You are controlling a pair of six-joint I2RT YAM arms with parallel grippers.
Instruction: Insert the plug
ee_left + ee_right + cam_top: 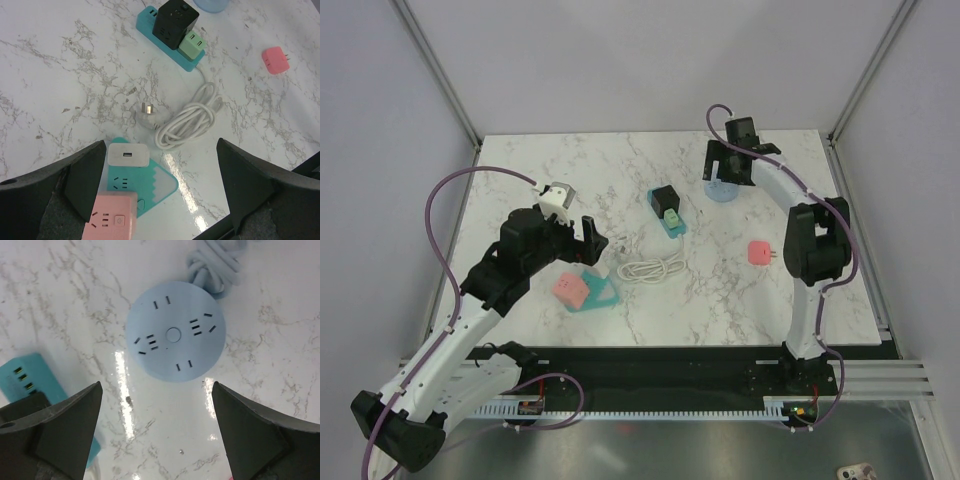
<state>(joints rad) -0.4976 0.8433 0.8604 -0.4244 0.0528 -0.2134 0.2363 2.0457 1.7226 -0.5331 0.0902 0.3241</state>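
Observation:
A loose pink plug [758, 252] lies on the marble at the right; it also shows in the left wrist view [276, 60]. A coiled white cable [652, 268] lies mid-table, its white plug [147, 109] free on the marble. My left gripper [582, 243] is open and empty, hovering over a teal power strip [155, 187] that carries a white USB charger [128, 155] and a pink adapter [112, 217]. My right gripper [728, 168] is open and empty above a round light-blue socket hub [175, 337].
A second teal strip [672, 222] behind the cable holds a black cube adapter [175, 17] and a green adapter [192, 44]. The hub's pale cable [217, 260] bunches at its far side. Walls enclose the table on three sides.

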